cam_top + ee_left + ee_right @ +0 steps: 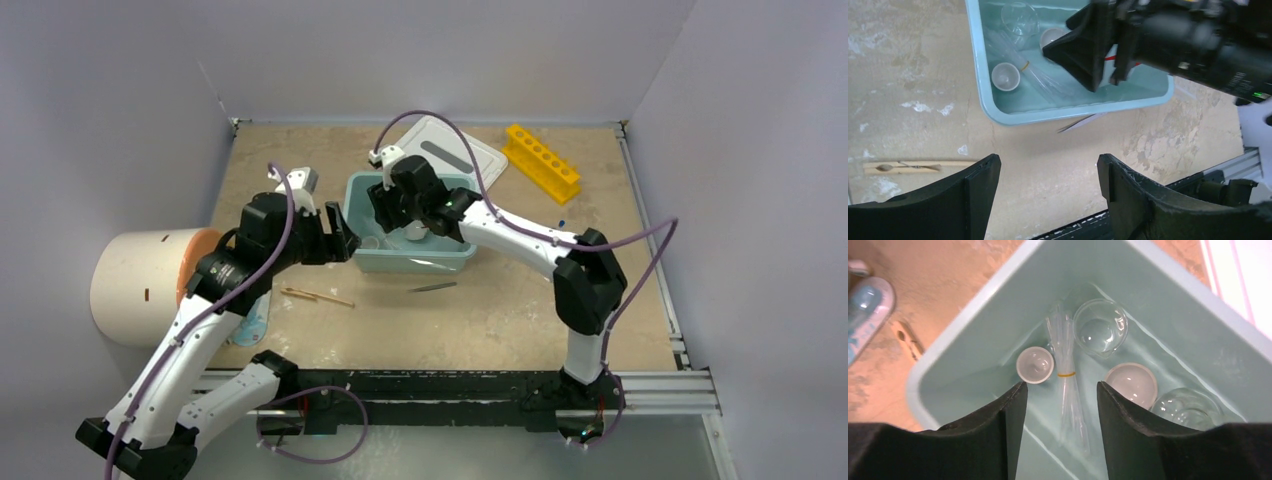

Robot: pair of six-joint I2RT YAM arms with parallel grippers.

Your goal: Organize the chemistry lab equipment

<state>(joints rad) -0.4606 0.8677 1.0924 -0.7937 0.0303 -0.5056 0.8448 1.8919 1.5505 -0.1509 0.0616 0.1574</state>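
Note:
The teal tub (412, 262) holds a small white bowl (1035, 365), a larger white bowl (1131, 383), a clear glass beaker (1099, 329) and a banded bundle of clear tubes (1066, 375). My right gripper (1060, 385) is open and empty above the tubes, inside the tub (948, 350). My left gripper (1048, 162) is open and empty over bare table, just outside the tub's left front rim (998, 117). Metal tweezers (432, 287) lie in front of the tub. Wooden sticks (317, 296) lie left of them, also in the left wrist view (903, 167).
A white lid (450, 150) lies behind the tub and a yellow tube rack (542, 162) at the back right. A big cream cylinder (140, 285) lies at the left edge. A clear bluish bottle (255, 320) lies under my left arm.

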